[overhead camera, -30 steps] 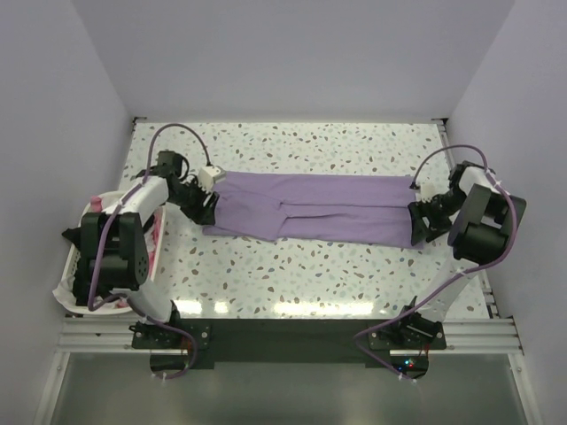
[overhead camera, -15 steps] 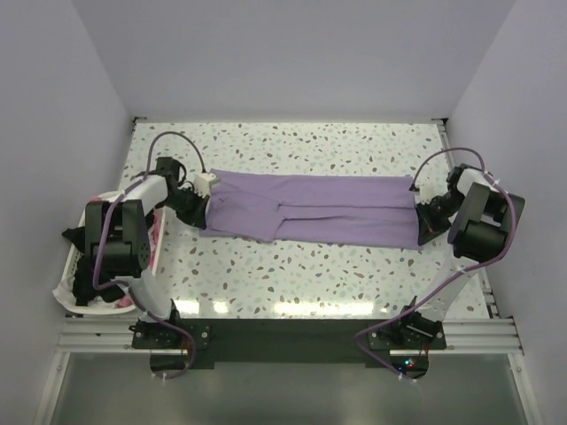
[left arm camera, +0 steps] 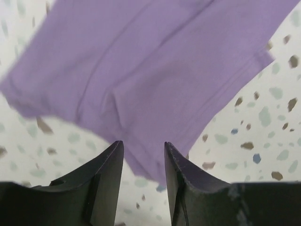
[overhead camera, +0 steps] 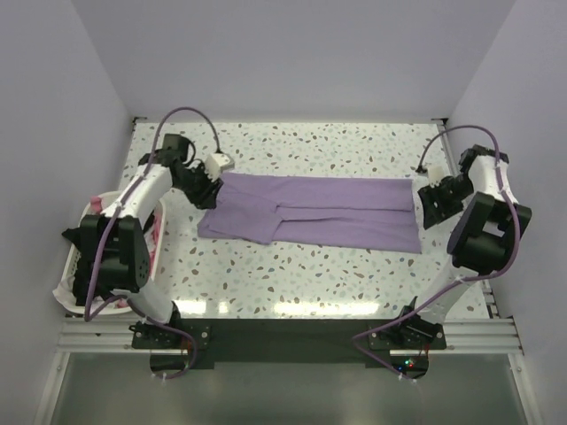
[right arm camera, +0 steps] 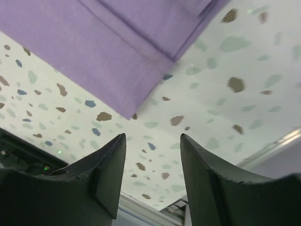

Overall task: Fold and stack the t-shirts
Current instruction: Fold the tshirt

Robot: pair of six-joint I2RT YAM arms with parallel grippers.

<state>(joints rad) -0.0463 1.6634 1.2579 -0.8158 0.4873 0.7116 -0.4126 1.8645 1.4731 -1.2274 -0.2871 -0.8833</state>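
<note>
The lilac-purple t-shirt (overhead camera: 310, 212) lies flat across the middle of the table, folded lengthwise into a long band. My left gripper (overhead camera: 208, 189) is open and empty, just above the shirt's left end; the left wrist view shows the lilac cloth (left arm camera: 150, 70) beyond my open left gripper (left arm camera: 143, 148). My right gripper (overhead camera: 432, 200) is open and empty, just off the shirt's right end; the right wrist view shows the shirt's corner (right arm camera: 117, 42) ahead of my open right gripper (right arm camera: 153, 139). Pink cloth (overhead camera: 156, 235) shows in the basket at the left.
A white laundry basket (overhead camera: 66, 288) stands at the table's left edge, partly hidden by my left arm, with dark cloth (overhead camera: 71, 237) hanging over its rim. Walls enclose the speckled table (overhead camera: 292, 274) on three sides.
Both grippers have moved away from the shirt's near corners toward the far side. The shirt's ends now lie flat on the table.
</note>
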